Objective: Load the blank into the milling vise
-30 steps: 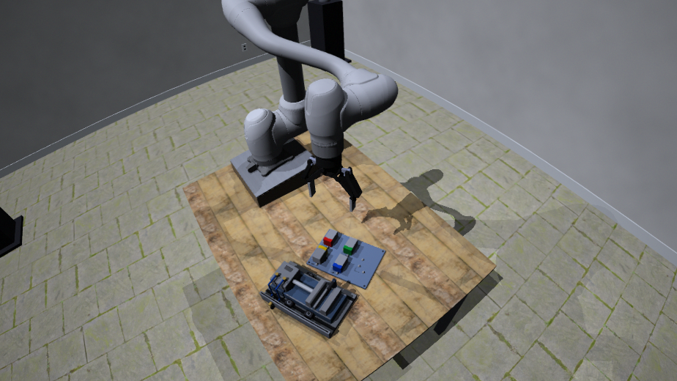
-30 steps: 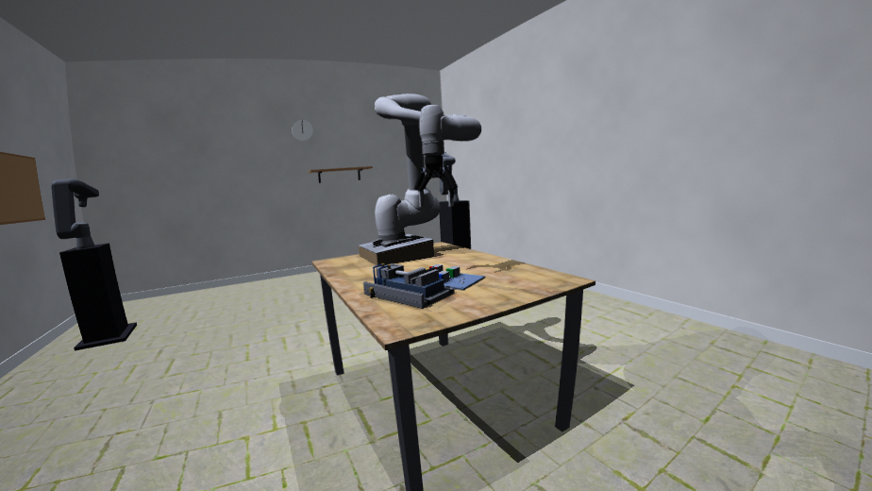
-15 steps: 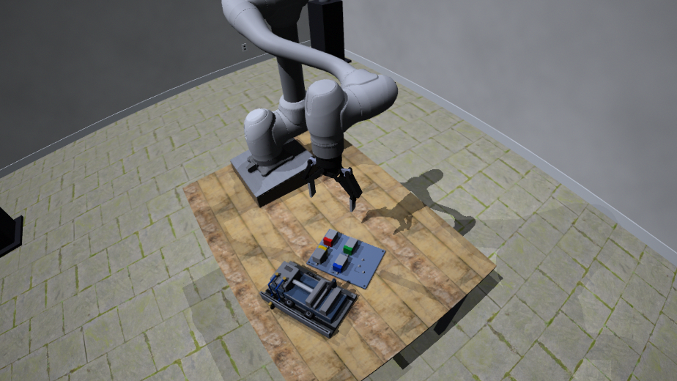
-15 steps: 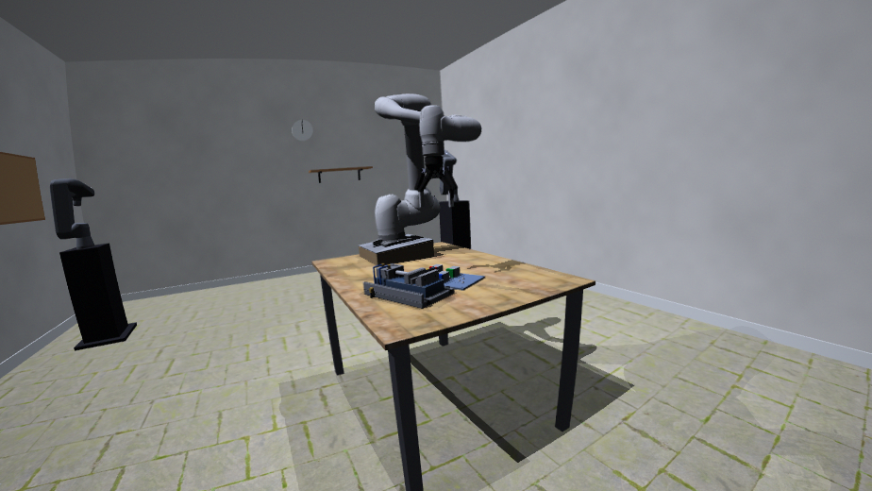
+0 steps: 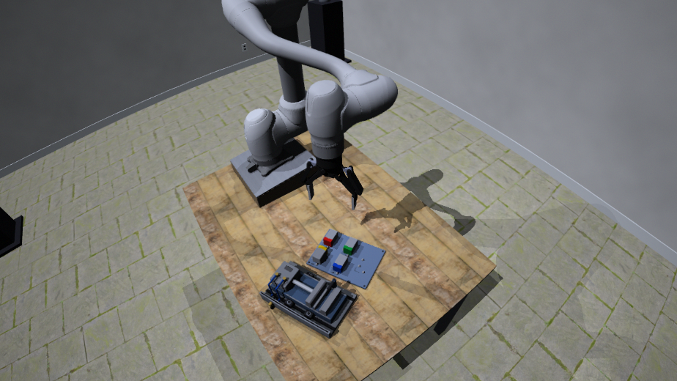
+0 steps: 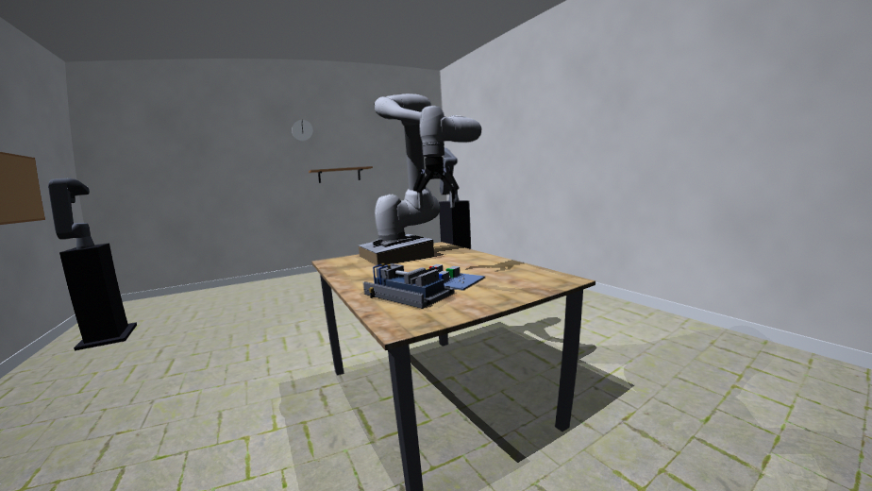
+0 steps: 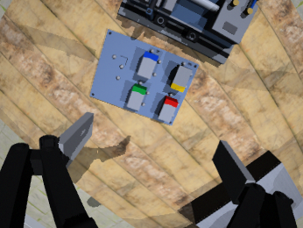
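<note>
Your room has grey walls (image 5: 544, 71) (image 6: 671, 152) and a stone-tiled floor (image 5: 141, 156) (image 6: 213, 354), with a wood-topped table (image 5: 426, 302) (image 6: 518, 293) (image 7: 153, 153) standing on it. Above the tabletop, your gripper (image 5: 331, 201) (image 6: 436, 201) (image 7: 156, 138) hangs wide apart, gripping nothing. The green-ended blank (image 5: 350, 245) (image 6: 453, 272) (image 7: 137, 98) sits on the blue infeed plate (image 5: 371, 267) (image 6: 466, 281) (image 7: 102, 79); in the exterior view, the vise (image 5: 307, 295) (image 6: 405, 288) (image 7: 193, 32) partly hides that plate, and the wrist view cuts off the vise.

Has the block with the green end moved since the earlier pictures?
No. The green-ended block sits at the same spot on the blue plate.
</note>
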Robot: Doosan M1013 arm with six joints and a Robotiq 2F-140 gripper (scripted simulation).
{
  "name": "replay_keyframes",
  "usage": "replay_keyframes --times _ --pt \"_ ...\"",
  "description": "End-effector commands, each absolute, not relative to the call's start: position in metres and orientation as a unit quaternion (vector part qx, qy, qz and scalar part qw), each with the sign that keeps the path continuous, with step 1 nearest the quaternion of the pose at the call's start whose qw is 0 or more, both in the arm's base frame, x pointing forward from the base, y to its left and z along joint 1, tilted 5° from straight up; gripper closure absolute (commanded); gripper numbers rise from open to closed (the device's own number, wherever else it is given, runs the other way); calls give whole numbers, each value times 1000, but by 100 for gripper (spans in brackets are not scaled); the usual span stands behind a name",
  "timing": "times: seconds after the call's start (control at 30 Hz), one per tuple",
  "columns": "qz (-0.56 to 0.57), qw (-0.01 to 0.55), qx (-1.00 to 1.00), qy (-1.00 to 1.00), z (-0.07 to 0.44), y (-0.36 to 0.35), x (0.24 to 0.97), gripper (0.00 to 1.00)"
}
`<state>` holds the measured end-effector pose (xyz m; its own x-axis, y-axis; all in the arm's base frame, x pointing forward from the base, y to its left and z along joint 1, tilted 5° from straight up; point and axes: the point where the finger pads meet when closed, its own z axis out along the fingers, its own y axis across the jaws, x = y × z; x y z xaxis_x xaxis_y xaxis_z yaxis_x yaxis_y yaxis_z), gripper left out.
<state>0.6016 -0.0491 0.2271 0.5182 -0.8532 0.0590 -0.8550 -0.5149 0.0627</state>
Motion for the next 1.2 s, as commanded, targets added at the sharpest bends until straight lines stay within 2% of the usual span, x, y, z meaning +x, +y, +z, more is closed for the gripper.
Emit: replay_keyframes --times 0.0,0.7,1.17 --pt "9 42 883 -467 226 -49 601 0" --pt "8 42 895 -444 226 -49 601 0" --pt "3 42 937 -347 227 -49 602 0"
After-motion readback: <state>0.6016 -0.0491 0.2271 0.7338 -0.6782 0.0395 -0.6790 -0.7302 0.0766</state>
